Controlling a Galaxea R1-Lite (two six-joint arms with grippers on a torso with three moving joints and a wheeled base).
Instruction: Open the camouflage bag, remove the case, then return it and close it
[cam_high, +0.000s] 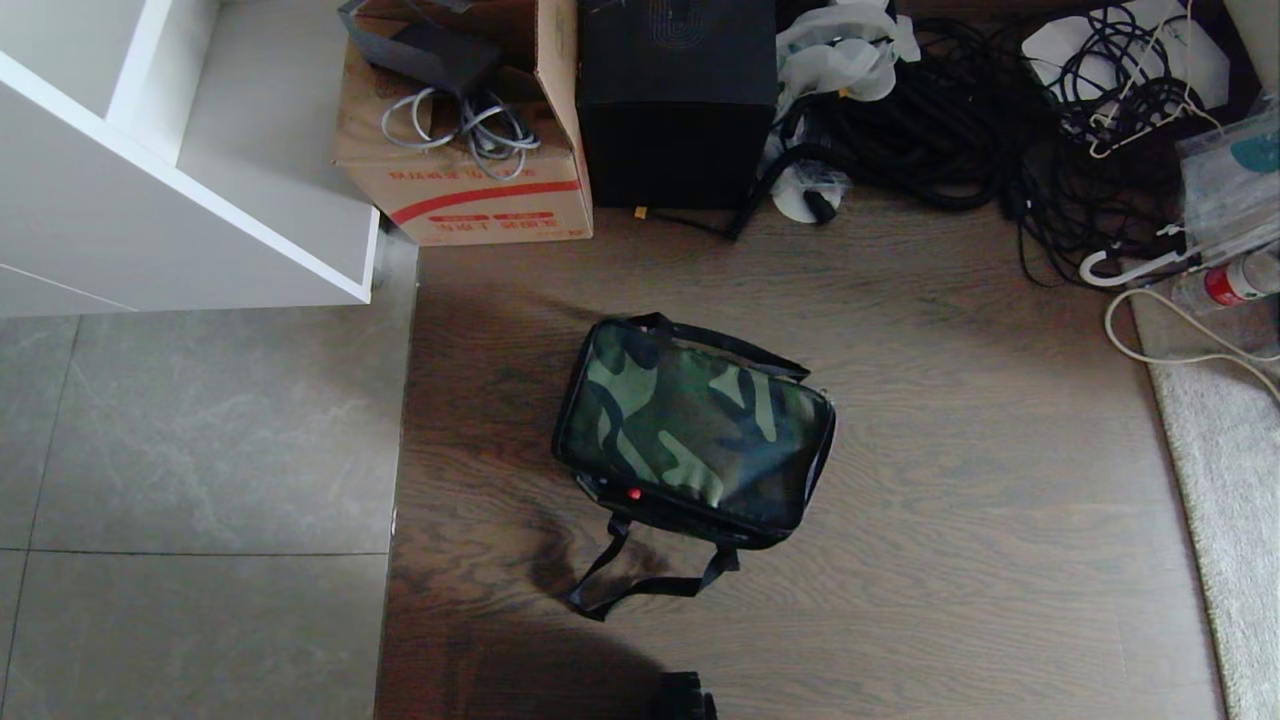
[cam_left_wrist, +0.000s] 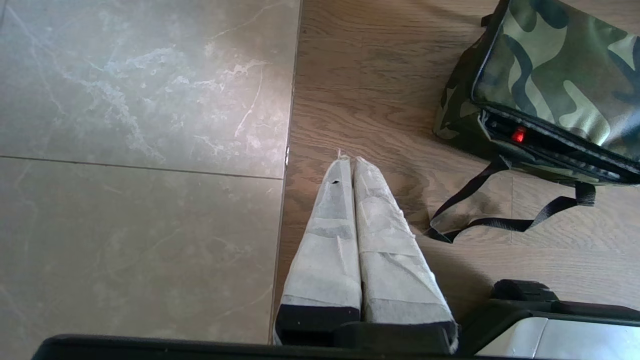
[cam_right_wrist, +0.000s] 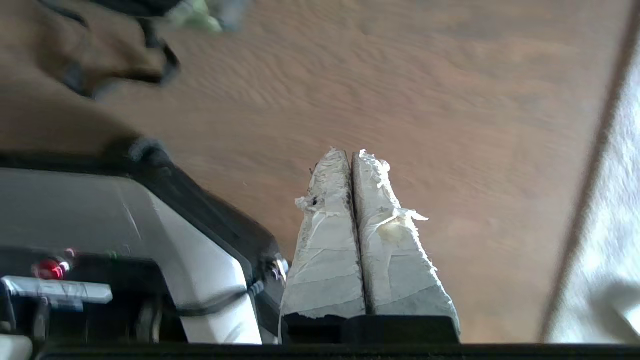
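1. Resting on the wood floor (cam_high: 950, 420) at the centre of the head view, the camouflage bag (cam_high: 695, 430) lies flat with its lid down. A narrow dark gap with a small red spot shows along the edge at its 6 o'clock side; whether the closure is fully drawn cannot be told.
2. The case is not visible in any view; it is judged to be inside the bag.
3. The black strap (cam_high: 645, 580) trails loose on the floor from the bag's 6 o'clock edge.
4. The left gripper (cam_left_wrist: 348, 160) has its taped fingers pressed together and holds nothing. It hangs over the floor seam, with the bag at its 2 o'clock.
5. The right gripper (cam_right_wrist: 350, 155) is likewise closed and empty, above bare floor well apart from the bag.
6. Judged step: either the start, before opening, or the end, with the bag closed again; the views do not settle which.
7. If opening remains, the next move calls for bringing one gripper to the bag's 6 o'clock edge, spreading its fingers and taking hold of the lid there.
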